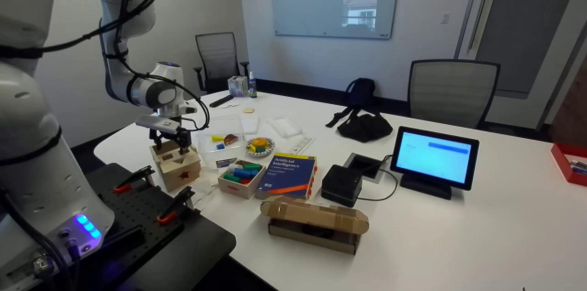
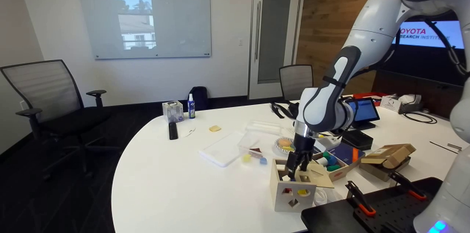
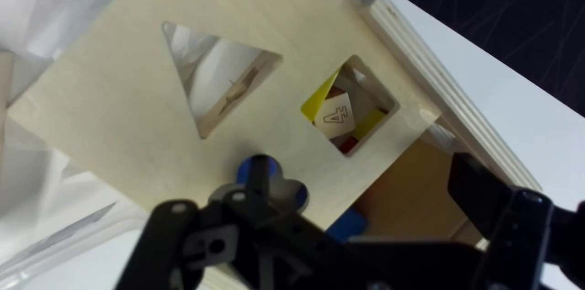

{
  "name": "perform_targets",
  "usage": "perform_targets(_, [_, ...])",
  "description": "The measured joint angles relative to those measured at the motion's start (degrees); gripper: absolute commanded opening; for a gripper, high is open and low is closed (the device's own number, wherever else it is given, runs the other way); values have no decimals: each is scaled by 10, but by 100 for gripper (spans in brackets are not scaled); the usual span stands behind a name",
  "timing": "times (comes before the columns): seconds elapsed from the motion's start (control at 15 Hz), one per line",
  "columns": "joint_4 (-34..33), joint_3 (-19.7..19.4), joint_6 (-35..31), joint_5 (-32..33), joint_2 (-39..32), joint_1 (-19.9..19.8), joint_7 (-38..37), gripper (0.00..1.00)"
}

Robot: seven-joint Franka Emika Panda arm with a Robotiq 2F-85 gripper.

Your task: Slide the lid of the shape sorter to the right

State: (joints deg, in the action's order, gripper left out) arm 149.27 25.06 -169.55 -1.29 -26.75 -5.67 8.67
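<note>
The shape sorter [image 1: 176,177] is a light-wood cube with cutout holes, also in an exterior view [image 2: 282,203]. Its wood lid [image 3: 292,75] sits partly over the top and overhangs one side, toward the right in an exterior view [image 2: 320,176]. The part of the top left uncovered shows the inside, and a block marked 4 shows through the lid's square hole. My gripper [image 3: 361,176] is open over the top, also in both exterior views [image 1: 171,146] [image 2: 297,172]. One finger is at the lid's clover-shaped hole; the other is past the lid's edge, above the opening. Finger depth is hard to tell.
A wooden tray of coloured blocks [image 1: 230,187] and a blue book [image 1: 286,174] stand beside the sorter. A paper plate [image 1: 251,152] and clear plastic containers [image 1: 220,128] lie behind. Orange-tipped clamps [image 1: 176,206] and a brown cardboard box [image 1: 316,215] are nearer the front.
</note>
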Motion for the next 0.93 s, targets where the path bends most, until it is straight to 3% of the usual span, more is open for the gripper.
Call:
perform_targets(0.47, [4,27,0,-24,27,-2,0,100])
perform_targets(0.93, [63,67,0,-34,158,7,2,100])
